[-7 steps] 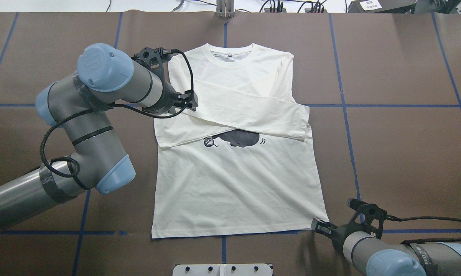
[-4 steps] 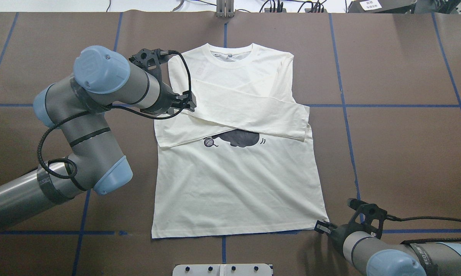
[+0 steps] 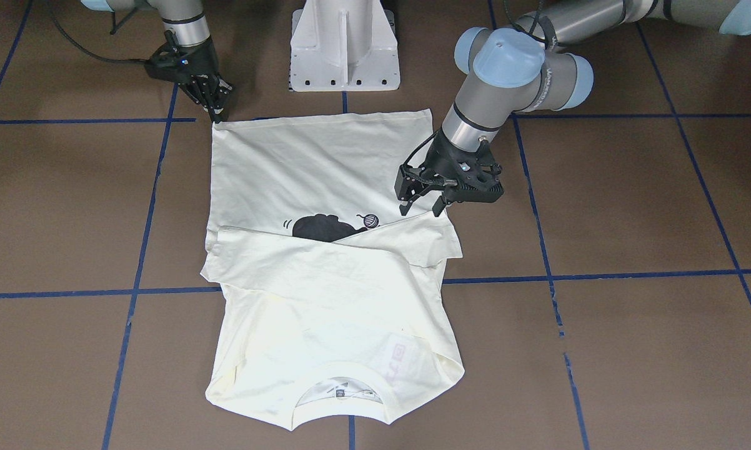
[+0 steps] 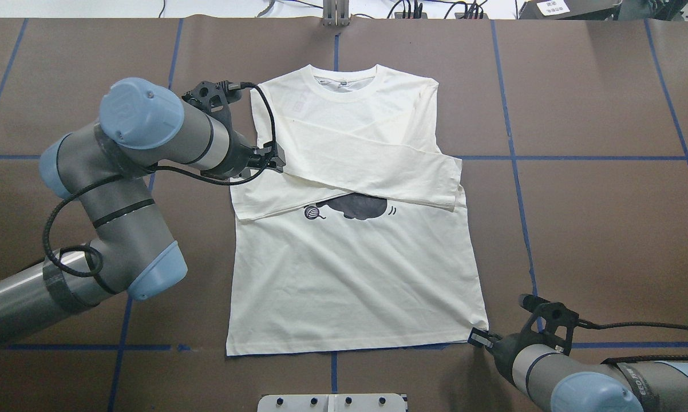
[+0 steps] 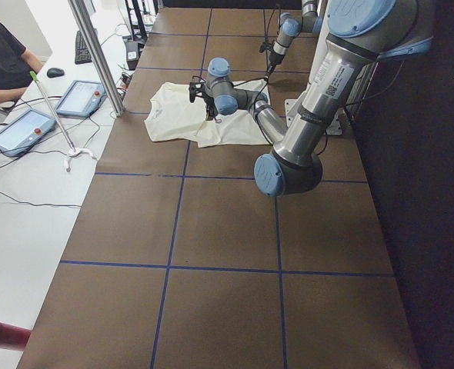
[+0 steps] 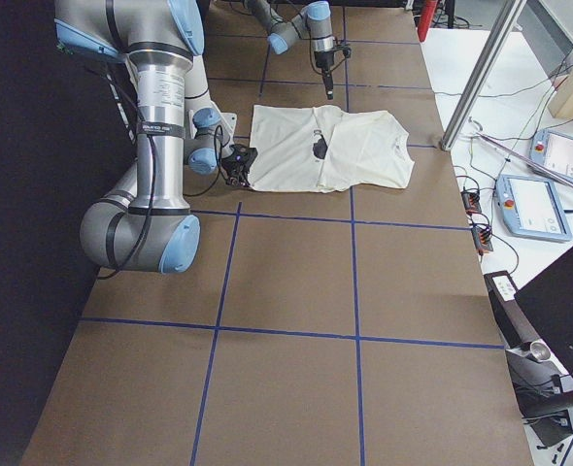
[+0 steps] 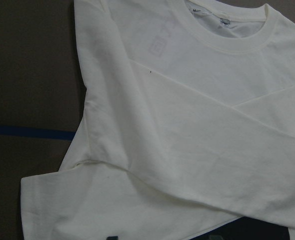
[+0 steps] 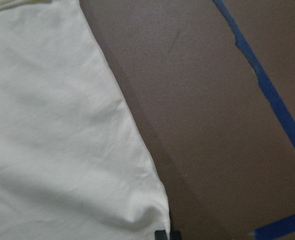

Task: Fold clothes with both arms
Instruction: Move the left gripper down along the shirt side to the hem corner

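Observation:
The cream-white shirt (image 4: 350, 274) lies flat and face up on the brown table, collar at the far side. Both sleeves are folded across the chest, half covering the black cat print (image 4: 358, 206). My left gripper (image 4: 274, 161) is open and empty, just above the shirt's left edge by the folded sleeve; the front view (image 3: 420, 208) shows its fingers spread. My right gripper (image 4: 477, 337) is at the hem's near right corner. In the front view (image 3: 218, 114) its fingers are together, and the right wrist view (image 8: 166, 235) shows the cloth (image 8: 47, 125) puckered at its tips.
The white pedestal base (image 3: 344, 44) stands at the near edge behind the hem. Blue tape lines (image 4: 607, 157) cross the brown table (image 4: 607, 229). A metal pole (image 5: 96, 54) and tablets (image 5: 81, 98) stand beyond the far edge.
My left arm has barely moved, still just above the folded sleeve. My right gripper has closed at the hem corner, and the corner has shifted slightly.

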### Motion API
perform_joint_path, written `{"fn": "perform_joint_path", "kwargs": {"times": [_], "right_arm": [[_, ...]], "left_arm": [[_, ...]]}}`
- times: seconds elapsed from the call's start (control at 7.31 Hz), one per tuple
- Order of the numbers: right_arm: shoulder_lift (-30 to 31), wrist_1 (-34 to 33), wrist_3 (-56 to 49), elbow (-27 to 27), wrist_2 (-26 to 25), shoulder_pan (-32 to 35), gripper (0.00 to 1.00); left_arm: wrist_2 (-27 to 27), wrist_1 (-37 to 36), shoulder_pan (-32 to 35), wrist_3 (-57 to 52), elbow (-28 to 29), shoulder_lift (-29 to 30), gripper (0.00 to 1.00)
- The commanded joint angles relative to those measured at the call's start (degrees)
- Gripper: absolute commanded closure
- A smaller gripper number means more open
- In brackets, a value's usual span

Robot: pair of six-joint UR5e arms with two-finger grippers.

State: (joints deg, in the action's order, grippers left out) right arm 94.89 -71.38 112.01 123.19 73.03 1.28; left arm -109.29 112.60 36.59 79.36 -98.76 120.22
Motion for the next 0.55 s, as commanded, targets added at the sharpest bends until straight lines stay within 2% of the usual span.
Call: {"fn": "perform_joint_path", "kwargs": {"times": [0.0,0.14,0.41], "right_arm": [[0.0,0.0,0.1,1.4,0.4,0.0,1.0],[0.0,0.0,0.1,2.1,0.5,0.0,1.0],[0.0,0.1,0.1,2.8,0.4,0.1,1.0]], "left_arm": [[5.6,-0.2,-9.4,7.4,-13.5,-14.4,0.3],[8.5,-0.4,-14.0,11.4,-16.8,-18.6,0.31],[11.2,-0.8,-20.0,19.0,-17.0,-19.8,0.31]]}}
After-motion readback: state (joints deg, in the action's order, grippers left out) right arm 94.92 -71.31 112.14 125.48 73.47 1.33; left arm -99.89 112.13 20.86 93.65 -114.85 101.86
